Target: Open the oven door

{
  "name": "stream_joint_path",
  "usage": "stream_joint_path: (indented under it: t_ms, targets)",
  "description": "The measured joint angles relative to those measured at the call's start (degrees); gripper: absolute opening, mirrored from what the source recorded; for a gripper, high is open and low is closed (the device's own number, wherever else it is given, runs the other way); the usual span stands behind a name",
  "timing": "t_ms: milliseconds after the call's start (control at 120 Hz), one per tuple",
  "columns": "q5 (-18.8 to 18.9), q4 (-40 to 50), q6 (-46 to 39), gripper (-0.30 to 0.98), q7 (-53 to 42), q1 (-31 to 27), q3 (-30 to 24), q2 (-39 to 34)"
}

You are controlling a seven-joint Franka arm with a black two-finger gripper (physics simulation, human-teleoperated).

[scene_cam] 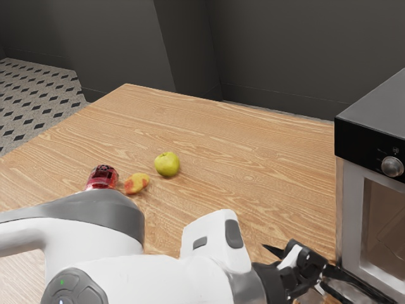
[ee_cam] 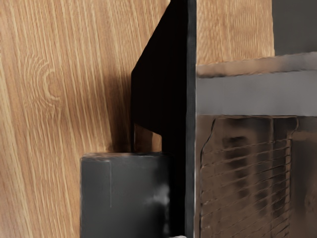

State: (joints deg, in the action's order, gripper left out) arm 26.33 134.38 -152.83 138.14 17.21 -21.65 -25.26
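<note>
The black two-finger gripper (scene_cam: 315, 273) sits by the silver-framed glass oven door (scene_cam: 354, 237) — likely to pull it open. Its finger spread — I cannot tell.

On the wooden desk (scene_cam: 253, 158), a red container (scene_cam: 102, 176) stands nearest the edge at the exterior view's left, just beside a red-and-yellow fruit (scene_cam: 137, 183). A yellow-green apple (scene_cam: 167, 164) rests near that fruit, toward the desk's far edge.
</note>
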Motion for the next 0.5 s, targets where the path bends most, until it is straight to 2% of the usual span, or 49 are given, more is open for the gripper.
stream_joint_path:
  t_ms: [50,92,150,183,208,250,283,333,375,425,450,500]
  targets:
    - [-3.9,4.3,-0.7,0.67,1.2,-10.8,-11.2,-10.1]
    - [-10.4,6.6,-1.1,0.67,1.4,-17.6,-19.0,-18.2]
    - [-19.7,7.4,-1.0,0.67,0.3,-22.3,-24.0,-22.9]
    - [-23.0,3.1,1.7,0.67,-1.4,-22.8,-21.4,-21.3]
    - [-24.0,-4.0,5.8,0.67,-3.1,-22.9,-18.1,-18.1]
    - [-23.2,-22.7,16.5,0.67,-6.2,-22.0,-12.2,-8.9]
    - [-22.1,-33.6,25.9,0.68,-8.4,-20.1,-8.4,-2.7]
    - [-21.2,-44.6,38.2,0.68,-10.8,-11.1,5.4,4.0]
    - [-20.8,-48.2,46.3,0.68,-13.6,-4.3,17.6,7.0]
    - [-20.9,-49.2,54.0,0.68,-18.6,-2.3,27.0,10.1]
    - [-21.4,-47.9,56.9,0.68,-21.6,-4.7,28.5,10.8]
    - [-22.5,-42.7,60.7,0.68,-27.2,-11.5,26.2,10.1]
